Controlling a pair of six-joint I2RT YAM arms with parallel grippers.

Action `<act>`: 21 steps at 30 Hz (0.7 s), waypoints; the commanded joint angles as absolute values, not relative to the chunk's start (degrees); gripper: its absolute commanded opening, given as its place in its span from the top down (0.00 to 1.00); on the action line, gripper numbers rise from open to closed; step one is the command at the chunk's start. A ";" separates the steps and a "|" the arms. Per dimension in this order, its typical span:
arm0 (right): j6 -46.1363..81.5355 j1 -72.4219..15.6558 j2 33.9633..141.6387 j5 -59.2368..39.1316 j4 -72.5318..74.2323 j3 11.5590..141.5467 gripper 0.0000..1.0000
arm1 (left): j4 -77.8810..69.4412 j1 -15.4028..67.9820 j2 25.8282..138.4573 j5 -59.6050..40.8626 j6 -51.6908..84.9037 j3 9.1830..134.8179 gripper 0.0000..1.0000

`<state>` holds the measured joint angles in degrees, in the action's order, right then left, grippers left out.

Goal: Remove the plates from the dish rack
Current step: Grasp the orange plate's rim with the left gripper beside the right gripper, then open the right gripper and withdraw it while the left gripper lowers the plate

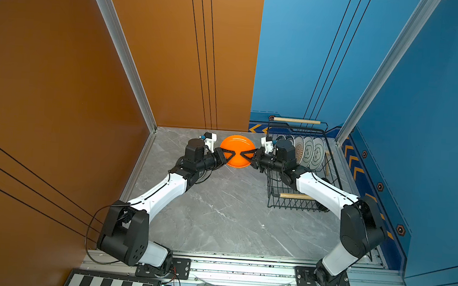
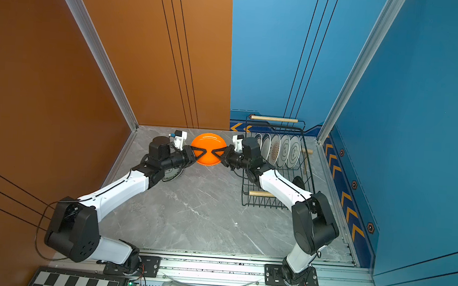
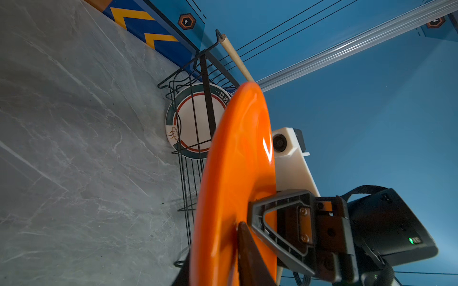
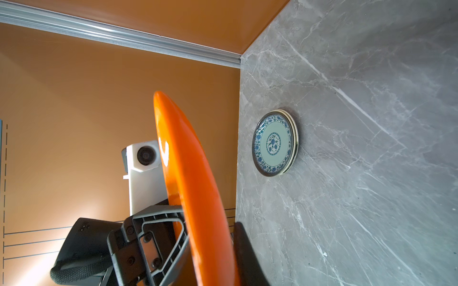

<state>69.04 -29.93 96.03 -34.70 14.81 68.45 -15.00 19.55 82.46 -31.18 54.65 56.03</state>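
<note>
Grey marble table (image 1: 217,217), left to right: a stack of what looks like two unloaded plates (image 4: 275,142) lies flat under my left arm. Next, my left gripper (image 1: 231,154) and right gripper (image 1: 243,154) each clamp an opposite rim of one orange plate (image 1: 237,145), held in the air beside the rack. At right, the black wire rack (image 1: 295,206) holds five upright plates (image 2: 284,150) that I can count, so I judge most of the unloading is left.
</note>
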 commanded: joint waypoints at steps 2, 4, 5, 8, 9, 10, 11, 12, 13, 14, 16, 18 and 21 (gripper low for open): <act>67.23 -31.10 97.43 -35.48 13.35 71.36 0.72 | -15.03 18.83 83.16 -33.98 51.21 54.39 0.94; 67.00 -30.96 97.47 -35.86 13.79 71.54 0.60 | -15.75 18.08 82.69 -34.49 51.74 53.49 0.98; 66.63 -30.79 97.31 -35.88 13.40 71.61 0.54 | -15.77 17.56 82.24 -34.50 51.85 53.12 0.98; 63.20 -30.11 96.47 -35.73 8.46 72.56 0.38 | -15.48 15.04 80.61 -35.61 52.37 52.01 0.99; 61.41 -29.81 95.99 -35.53 5.87 73.04 0.34 | -14.75 13.92 79.92 -35.79 52.38 51.72 1.00; 59.22 -29.43 95.53 -35.30 2.86 73.66 0.30 | -13.41 12.65 78.98 -35.86 52.10 51.56 1.00; 57.10 -29.15 95.09 -34.95 -0.13 74.37 0.27 | -12.05 11.35 78.27 -35.86 51.65 51.60 1.00; 54.25 -28.75 94.50 -34.02 -4.44 75.51 0.23 | -10.84 10.07 77.43 -36.03 51.04 51.34 1.00; 51.51 -28.46 93.97 -32.94 -8.21 76.47 0.15 | -9.62 8.79 76.78 -36.25 50.53 51.18 1.00; 48.83 -28.00 93.36 -31.59 -12.26 77.53 0.06 | -8.20 7.37 75.80 -36.26 50.00 50.94 1.00; 43.16 -27.22 92.15 -28.76 -20.12 79.93 0.00 | -5.37 4.52 74.30 -36.14 48.95 50.50 1.00; 37.82 -26.43 90.82 -24.50 -27.93 82.47 0.00 | -2.46 1.41 72.75 -35.64 47.86 49.96 1.00; 31.90 -25.26 88.51 -17.29 -36.83 85.10 0.00 | 1.33 -2.78 71.34 -34.51 46.45 49.20 1.00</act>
<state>43.00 -26.22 92.31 -26.20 -21.47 81.73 -4.16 -0.08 73.12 -34.70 49.54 50.46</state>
